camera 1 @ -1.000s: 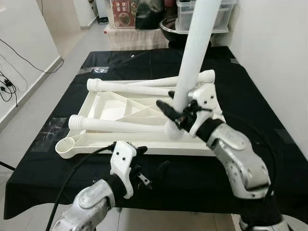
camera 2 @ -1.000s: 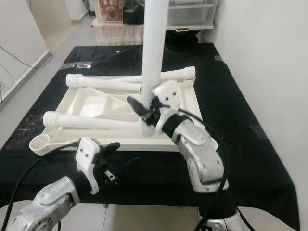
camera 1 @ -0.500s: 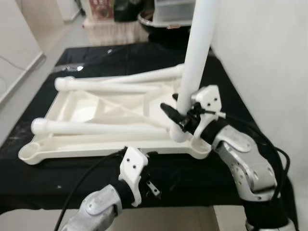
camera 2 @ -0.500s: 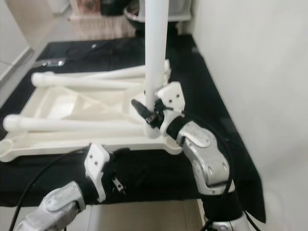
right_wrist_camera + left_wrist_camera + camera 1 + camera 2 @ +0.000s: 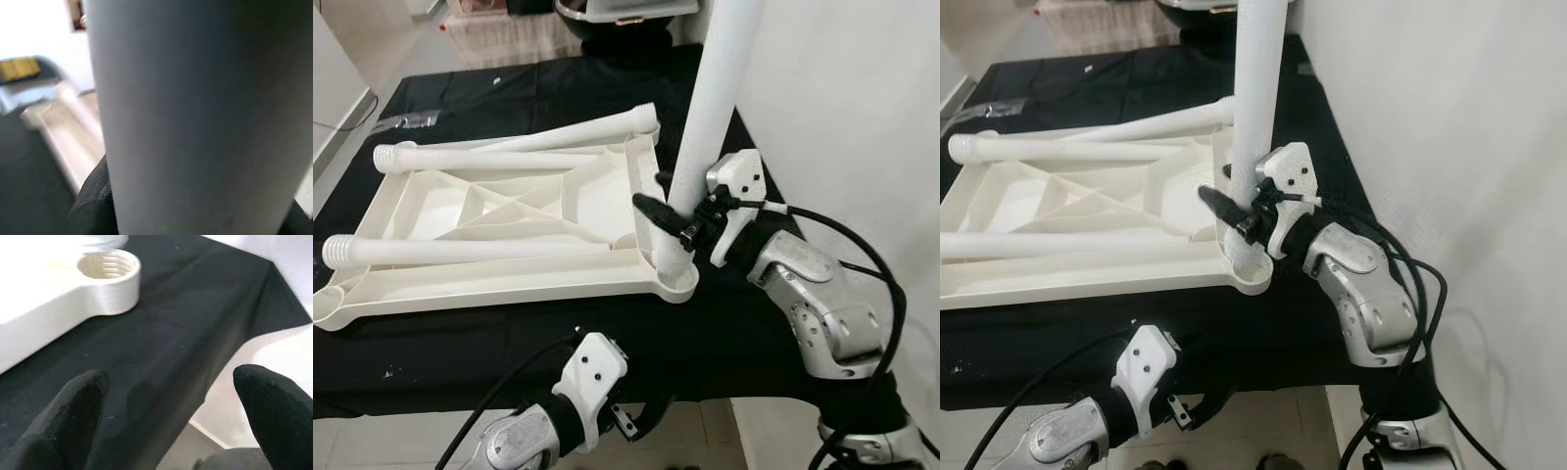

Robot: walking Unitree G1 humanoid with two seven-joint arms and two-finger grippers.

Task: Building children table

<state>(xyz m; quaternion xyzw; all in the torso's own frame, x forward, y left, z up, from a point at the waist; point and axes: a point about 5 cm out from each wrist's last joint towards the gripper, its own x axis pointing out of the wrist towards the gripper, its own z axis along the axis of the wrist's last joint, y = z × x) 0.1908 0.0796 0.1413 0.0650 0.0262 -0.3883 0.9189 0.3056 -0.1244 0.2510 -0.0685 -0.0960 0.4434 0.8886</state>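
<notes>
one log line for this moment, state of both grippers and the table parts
right gripper: shut on upright leg at tabletop corner socket | left gripper: open, idle at cloth edge | loose legs: lying on tabletop

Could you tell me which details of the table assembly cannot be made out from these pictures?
- Upright leg: its top is cut off by the eye views' upper edge.
- Corner socket under that leg: whether the thread is seated is hidden by the leg's foot and the right tool.
- Right wrist view: the leg's blurred surface hides nearly everything behind it.
- Tabletop: its near-left corner is cut off by the left edge of the eye views.
</notes>
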